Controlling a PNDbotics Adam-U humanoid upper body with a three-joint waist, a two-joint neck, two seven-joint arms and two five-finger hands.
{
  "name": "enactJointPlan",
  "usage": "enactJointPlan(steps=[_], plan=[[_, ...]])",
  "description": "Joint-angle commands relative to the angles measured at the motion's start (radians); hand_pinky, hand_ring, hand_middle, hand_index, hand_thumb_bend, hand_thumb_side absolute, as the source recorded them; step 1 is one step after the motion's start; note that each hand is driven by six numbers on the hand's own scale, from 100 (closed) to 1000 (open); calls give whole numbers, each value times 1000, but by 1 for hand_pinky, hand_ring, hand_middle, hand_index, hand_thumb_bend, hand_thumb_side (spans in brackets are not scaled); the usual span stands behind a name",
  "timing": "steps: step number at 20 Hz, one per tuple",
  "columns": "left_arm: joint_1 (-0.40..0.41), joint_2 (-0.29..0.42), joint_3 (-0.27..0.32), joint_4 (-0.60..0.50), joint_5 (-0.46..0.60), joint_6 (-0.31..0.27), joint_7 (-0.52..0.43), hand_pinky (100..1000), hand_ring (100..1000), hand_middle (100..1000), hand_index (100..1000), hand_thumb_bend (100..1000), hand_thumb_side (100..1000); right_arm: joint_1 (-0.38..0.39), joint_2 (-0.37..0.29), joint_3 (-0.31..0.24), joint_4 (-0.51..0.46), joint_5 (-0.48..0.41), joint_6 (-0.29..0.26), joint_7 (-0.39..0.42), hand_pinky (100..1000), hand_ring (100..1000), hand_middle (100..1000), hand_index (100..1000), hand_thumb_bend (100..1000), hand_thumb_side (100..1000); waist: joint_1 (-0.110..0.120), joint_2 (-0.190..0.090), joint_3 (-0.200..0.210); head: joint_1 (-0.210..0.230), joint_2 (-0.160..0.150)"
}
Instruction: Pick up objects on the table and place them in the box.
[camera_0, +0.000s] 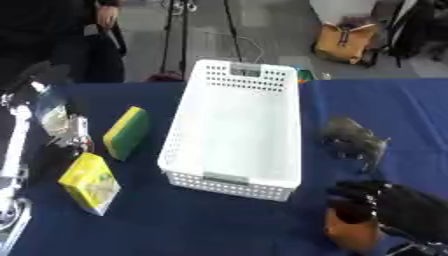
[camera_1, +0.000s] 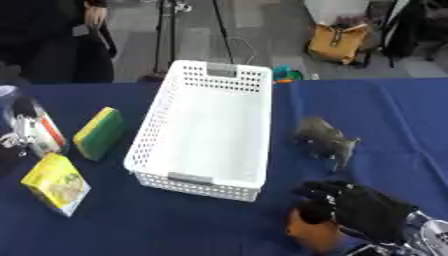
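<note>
The right hand (camera_1: 363, 207) is reaching its open fingers over a brown object (camera_1: 313, 231) at the table's near edge, right of the white box (camera_1: 203, 131), which looks empty. This is judged the reaching step; next calls for grasping it and lifting it left over the box rim. The left hand (camera_0: 70, 131) is gripping a clear packet (camera_0: 51, 115). The sponge (camera_0: 125, 132), yellow packet (camera_0: 89, 183) and grey toy (camera_1: 325, 137) are lying on the cloth; no writing is readable

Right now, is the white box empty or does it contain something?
Empty: the white box shows only its bare white floor; no object lies inside.
</note>
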Motion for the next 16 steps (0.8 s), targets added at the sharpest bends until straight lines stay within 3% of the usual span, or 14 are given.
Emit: enactJointPlan(steps=[1,4,5,8,9,10,11,12,13,16], plan=[[-5,14,12,-16,4,-1,0,993,945,678,881,100,731,-6,-18,11,21,-79,-16,92,756,985,994,1000,537,618,0,-12,0,-2,-11],[-5,16,12,-16,5,-2,1,992,944,675,879,100,728,-12,-25,6,0,-150,-10,172,729,955,984,1000,543,597,-2,-13,-1,-2,-9],[-6,17,12,-16,6,-2,2,992,942,673,876,100,724,-12,-30,5,-5,-168,-8,193,677,916,968,1000,499,537,-3,-13,-2,-3,-10],[-6,20,14,-16,9,-1,8,992,941,672,873,100,721,-11,-38,0,-17,-205,0,233,646,882,945,1000,454,482,-3,-14,-3,-3,-13],[-7,20,14,-16,10,0,10,992,941,671,872,100,719,-11,-40,-2,-20,-216,4,236,592,842,913,1000,418,450,-2,-14,-3,-3,-13],[-7,21,14,-16,11,0,10,992,941,671,872,100,719,-10,-42,-5,-22,-225,8,234,592,842,913,1000,418,450,-2,-14,-3,-3,-13],[-7,21,14,-16,11,0,11,992,940,670,872,100,716,-8,-44,-7,-23,-235,12,228,495,818,890,1000,409,412,-2,-14,-3,-3,-14],[-7,21,14,-16,12,0,11,992,940,670,872,100,716,-5,-47,-8,-20,-247,17,218,495,818,890,1000,409,412,-1,-14,-3,-4,-14],[-7,21,14,-16,12,0,12,992,940,670,871,100,711,-2,-50,-8,-17,-260,19,206,410,810,885,1000,403,369,0,-13,-3,-4,-14],[-7,20,14,-16,14,0,12,993,940,669,869,100,706,9,-58,-4,2,-308,22,181,359,807,883,1000,410,322,2,-12,-4,-5,-15]])
